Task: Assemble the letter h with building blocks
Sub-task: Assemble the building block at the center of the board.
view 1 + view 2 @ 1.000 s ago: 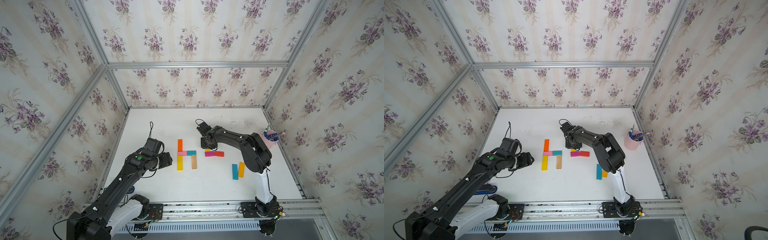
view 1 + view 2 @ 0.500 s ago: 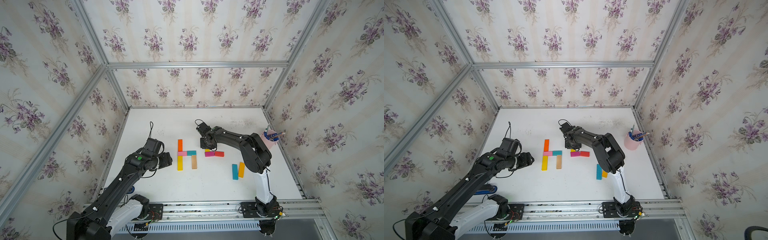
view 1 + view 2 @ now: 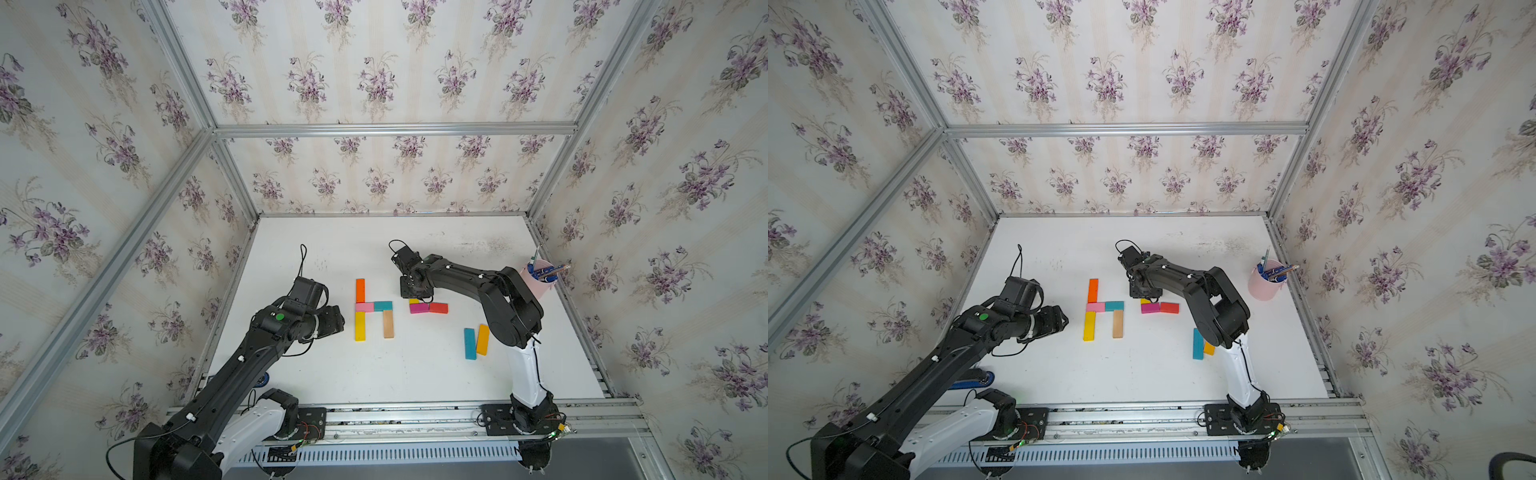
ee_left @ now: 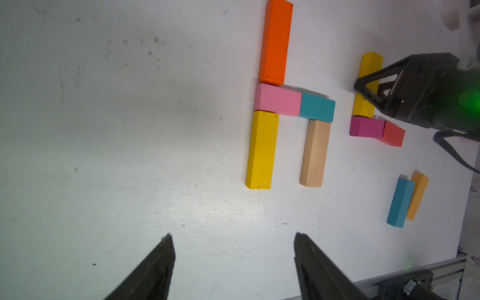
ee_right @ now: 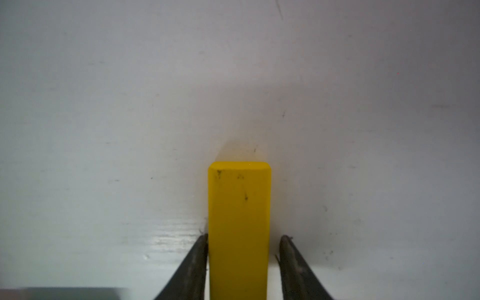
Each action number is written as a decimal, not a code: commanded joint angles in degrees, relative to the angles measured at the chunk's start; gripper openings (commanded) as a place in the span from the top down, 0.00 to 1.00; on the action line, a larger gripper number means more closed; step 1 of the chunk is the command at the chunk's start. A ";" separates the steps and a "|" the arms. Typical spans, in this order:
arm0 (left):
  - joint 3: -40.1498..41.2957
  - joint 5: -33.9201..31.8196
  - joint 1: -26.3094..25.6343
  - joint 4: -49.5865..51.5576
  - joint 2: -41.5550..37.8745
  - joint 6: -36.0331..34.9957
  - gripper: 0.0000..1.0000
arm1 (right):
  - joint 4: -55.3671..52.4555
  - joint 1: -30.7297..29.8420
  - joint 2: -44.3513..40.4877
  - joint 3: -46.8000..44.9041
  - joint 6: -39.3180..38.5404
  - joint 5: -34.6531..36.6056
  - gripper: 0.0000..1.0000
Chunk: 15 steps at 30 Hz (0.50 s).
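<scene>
The left arm (image 3: 249, 365) was stretched forward from its base and bent at the wrist. The left gripper (image 4: 233, 235) was held low above the table and turned toward the right side, its jaws set wide apart and empty. The right arm (image 3: 457, 275) was folded at the elbow and reached inward, with the right gripper (image 5: 244, 235) pointed straight down. Its jaws were parted around a yellow block (image 5: 239, 207): one finger (image 5: 197, 259) was laid against it, the other kept just clear.

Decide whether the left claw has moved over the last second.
No. In a top view the left claw keeps the same gap from the finished h's yellow block as before.
</scene>
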<state>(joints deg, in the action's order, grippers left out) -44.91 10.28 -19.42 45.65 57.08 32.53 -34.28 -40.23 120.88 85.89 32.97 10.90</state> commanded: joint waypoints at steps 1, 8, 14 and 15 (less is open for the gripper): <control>0.09 0.09 0.00 -1.55 -0.12 -0.25 0.25 | -2.94 -0.16 -0.05 0.59 -0.60 0.09 0.47; -0.08 -0.09 0.05 -1.20 -0.56 -0.34 0.25 | -5.98 -0.05 -2.40 5.75 -1.38 1.62 0.28; -0.30 0.15 0.04 -1.01 -0.65 -0.44 0.25 | -3.63 2.65 -7.46 0.88 -1.06 -0.37 0.35; -0.29 0.24 0.04 -1.04 -0.69 -0.44 0.25 | -3.36 3.23 -7.92 -0.11 -1.19 -0.30 0.42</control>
<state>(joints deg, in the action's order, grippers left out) -44.88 10.41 -19.42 44.99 56.53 32.53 -37.45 -37.98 114.02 87.55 31.73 10.90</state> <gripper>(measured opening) 0.749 0.623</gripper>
